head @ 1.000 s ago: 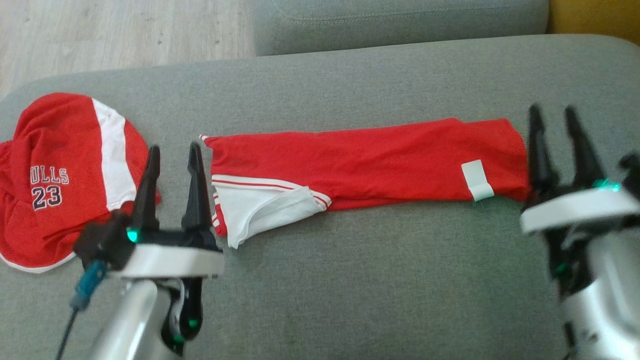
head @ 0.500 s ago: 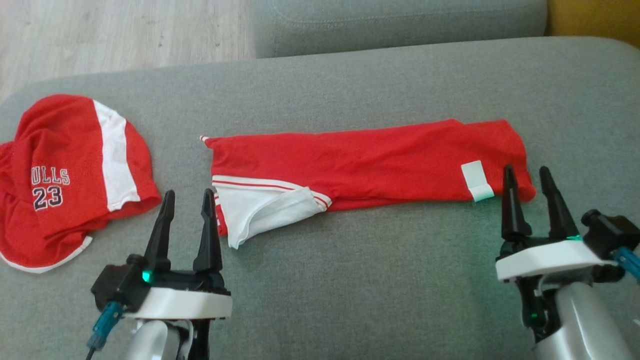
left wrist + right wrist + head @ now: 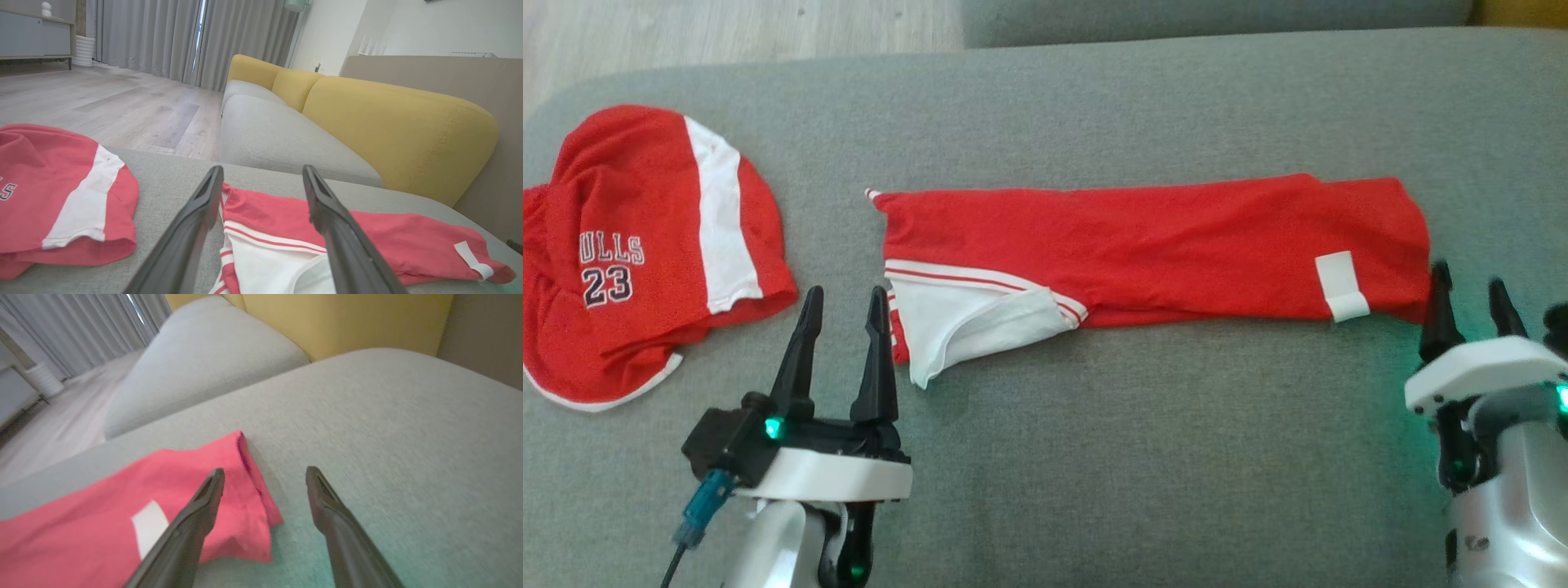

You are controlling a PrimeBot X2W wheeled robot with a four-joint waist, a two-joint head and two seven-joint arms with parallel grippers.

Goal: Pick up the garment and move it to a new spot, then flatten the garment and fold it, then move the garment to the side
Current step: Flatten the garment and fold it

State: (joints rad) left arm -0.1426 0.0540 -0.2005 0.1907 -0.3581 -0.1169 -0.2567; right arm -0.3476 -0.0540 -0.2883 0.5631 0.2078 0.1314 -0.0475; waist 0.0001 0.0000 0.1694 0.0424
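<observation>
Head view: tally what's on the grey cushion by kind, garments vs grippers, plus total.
Red-and-white garments: 2 (long folded garment, crumpled garment printed 23)
Grippers: 2 (left gripper, right gripper), both open, holding nothing
Total: 4

Numbered red garment (image 3: 645, 245) cut by the left edge, first letter lost in a fold, wrist of my right pincer (image 3: 1468, 275) cut at the right edge, folded garment (image 3: 122, 498) blurred in my right wrist view
</observation>
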